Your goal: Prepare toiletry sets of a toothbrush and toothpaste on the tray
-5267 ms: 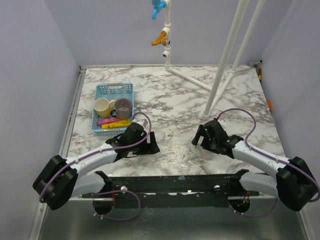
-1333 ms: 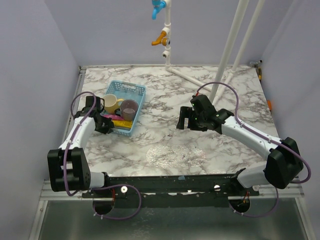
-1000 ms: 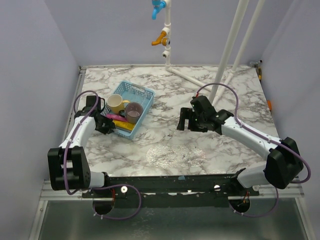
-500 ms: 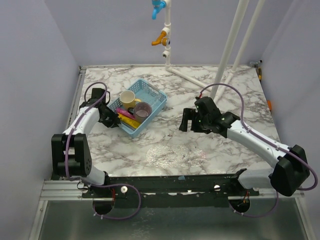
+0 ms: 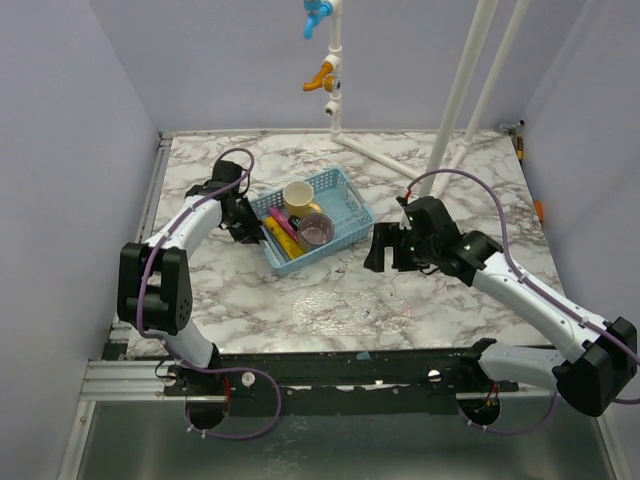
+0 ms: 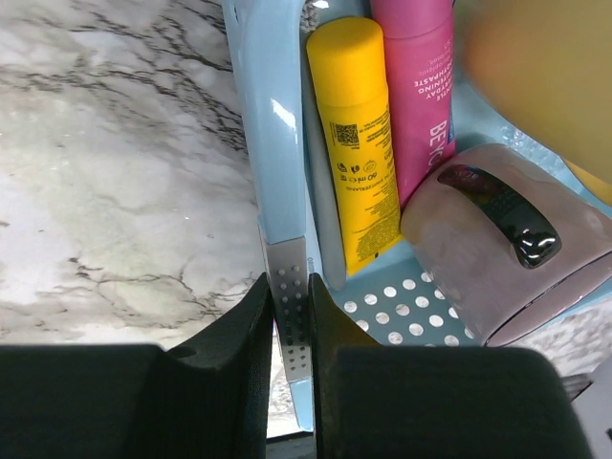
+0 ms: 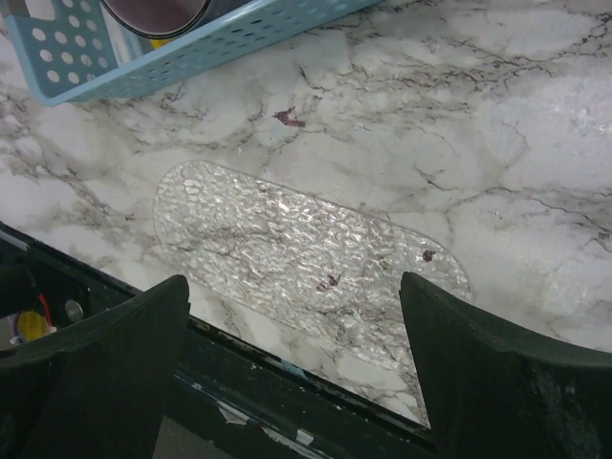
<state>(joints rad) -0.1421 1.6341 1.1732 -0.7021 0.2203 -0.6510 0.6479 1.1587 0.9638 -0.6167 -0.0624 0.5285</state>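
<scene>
A yellow toothpaste tube [image 6: 359,143] and a magenta-pink one [image 6: 421,86] lie side by side inside the light-blue mesh basket [image 6: 273,115]. From above, the yellow tube [image 5: 273,233] and pink tube [image 5: 287,225] lie at the basket's left end. My left gripper [image 6: 290,287] is shut on the basket's rim, seen at the left end [image 5: 248,222] from above. The clear textured tray [image 7: 306,244] lies flat near the table's front edge [image 5: 350,310]. My right gripper [image 7: 296,325] hangs open above it, holding nothing [image 5: 381,251]. A grey toothbrush lies beside the yellow tube.
A yellow mug [image 5: 299,194] and a mauve mug [image 5: 317,228] stand in the basket [image 5: 345,205]; the mauve mug [image 6: 507,239] presses against the tubes. White pipes [image 5: 455,110] rise at the back right. A tap pipe [image 5: 333,70] stands at the back.
The left gripper has dragged the basket to the right and turned it, still holding its rim. The right arm has drifted slightly right and nearer, jaws still wide.
</scene>
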